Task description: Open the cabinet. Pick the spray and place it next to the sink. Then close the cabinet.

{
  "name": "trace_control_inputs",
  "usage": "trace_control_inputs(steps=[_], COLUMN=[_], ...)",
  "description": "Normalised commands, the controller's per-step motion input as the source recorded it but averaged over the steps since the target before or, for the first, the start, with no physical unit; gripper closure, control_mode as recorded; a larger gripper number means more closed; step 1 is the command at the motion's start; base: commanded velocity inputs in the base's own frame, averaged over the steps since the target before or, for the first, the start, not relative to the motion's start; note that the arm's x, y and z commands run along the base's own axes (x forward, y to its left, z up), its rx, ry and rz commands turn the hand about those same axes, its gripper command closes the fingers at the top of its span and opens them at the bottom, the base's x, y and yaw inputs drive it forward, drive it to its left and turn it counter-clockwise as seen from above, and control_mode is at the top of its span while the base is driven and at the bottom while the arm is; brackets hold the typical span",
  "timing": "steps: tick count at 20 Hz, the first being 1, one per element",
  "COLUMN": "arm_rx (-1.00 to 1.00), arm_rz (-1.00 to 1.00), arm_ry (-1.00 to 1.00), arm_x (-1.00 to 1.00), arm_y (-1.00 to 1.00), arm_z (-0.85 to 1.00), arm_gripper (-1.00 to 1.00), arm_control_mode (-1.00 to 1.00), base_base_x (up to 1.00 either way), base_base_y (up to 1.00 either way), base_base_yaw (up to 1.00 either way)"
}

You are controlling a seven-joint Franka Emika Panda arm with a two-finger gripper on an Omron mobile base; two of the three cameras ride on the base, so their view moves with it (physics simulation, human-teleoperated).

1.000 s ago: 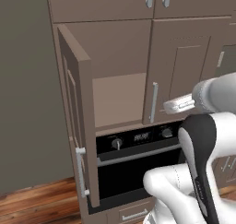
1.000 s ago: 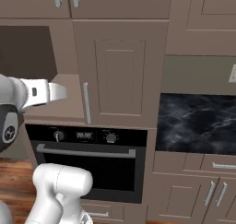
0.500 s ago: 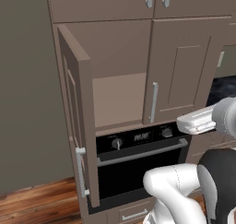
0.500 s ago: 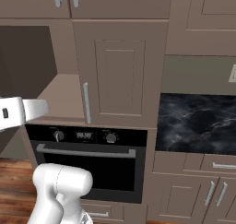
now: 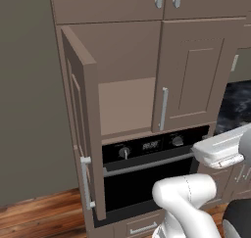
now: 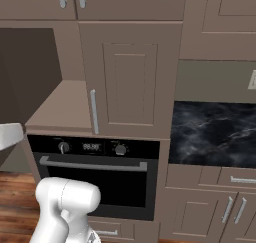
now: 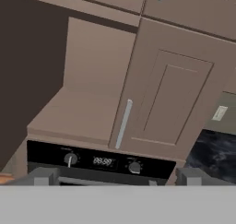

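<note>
Left base view: we found the cabinet (image 5: 147, 85) with its left door (image 5: 83, 129) swung out toward the camera and its right door (image 5: 193, 75) shut, the silver bar handle (image 5: 163, 108) running down that door's left edge. The opened half showed a plain tan shelf floor (image 5: 125, 107) and back wall. Directly below sat the black oven (image 5: 147, 168), with its knobs, display and long horizontal handle. A white link of the arm (image 5: 218, 151) crossed the right edge at oven height, and wood flooring (image 5: 39, 217) lay at the lower left.

Right base view: we saw the shut right door (image 6: 130, 79) face-on, its handle (image 6: 93, 112) near the lower left corner, and part of the tan shelf (image 6: 57, 107) to its left. A dark marbled tabletop (image 6: 212, 134) lay to the right of the oven (image 6: 95, 172), with lower drawers and doors beneath it.

Hand view: we looked at the cabinet (image 7: 138, 80) from in front and slightly above its shelf floor. The gripper (image 7: 115, 177) stood wide apart, one fingertip (image 7: 44, 176) at the lower left and the other at the lower right, with nothing between them. The shelf (image 7: 76, 112) appeared bare; the spray could not be located, possibly because it stood behind the shut door.
</note>
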Motion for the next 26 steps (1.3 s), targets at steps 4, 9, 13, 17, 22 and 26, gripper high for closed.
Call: trace_control_inputs(steps=[4,9,13,17,22,26], arm_rx=[0.0,0.0,0.0,0.0,0.0,0.01], arm_rz=[0.0,0.0,0.0,0.0,0.0,0.0], arm_ry=[-0.16,-0.12,-0.05,-0.01,-0.14,-0.21], arm_x=[-0.53,-0.46,-0.19,-0.02,-0.2,-0.44], arm_y=[0.26,0.25,0.35,0.32,0.49,0.4], arm_z=[0.04,0.13,0.0,0.0,0.0,0.04], arm_gripper=[-1.0,-1.0,-1.0,-1.0,-1.0,-1.0], arm_control_mode=[-1.0,-1.0,-1.0,-1.0,-1.0,-1.0], base_base_x=[0.0,0.0,0.0,0.0,0.0,0.0], base_base_y=[0.0,0.0,0.0,0.0,0.0,0.0], base_base_yaw=[0.0,0.0,0.0,0.0,0.0,0.0])
